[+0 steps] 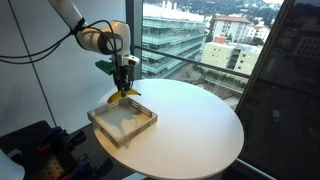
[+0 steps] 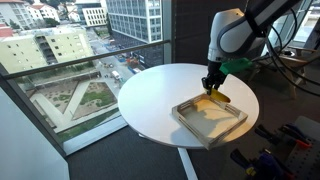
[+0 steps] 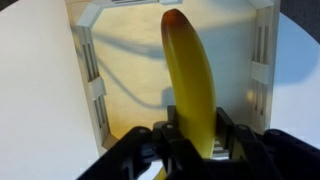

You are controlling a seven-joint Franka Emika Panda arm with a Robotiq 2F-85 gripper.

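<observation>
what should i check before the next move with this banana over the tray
1. Fingers shut on the banana: ok.
2. Banana over the inside of the tray, seen in the wrist view: ok.
3. Tray floor beneath the banana bare: ok.
4. Gap between banana and tray floor: ok.
5. Tray fully on the table; it sits close to the edge in both exterior views: cannot tell.
</observation>
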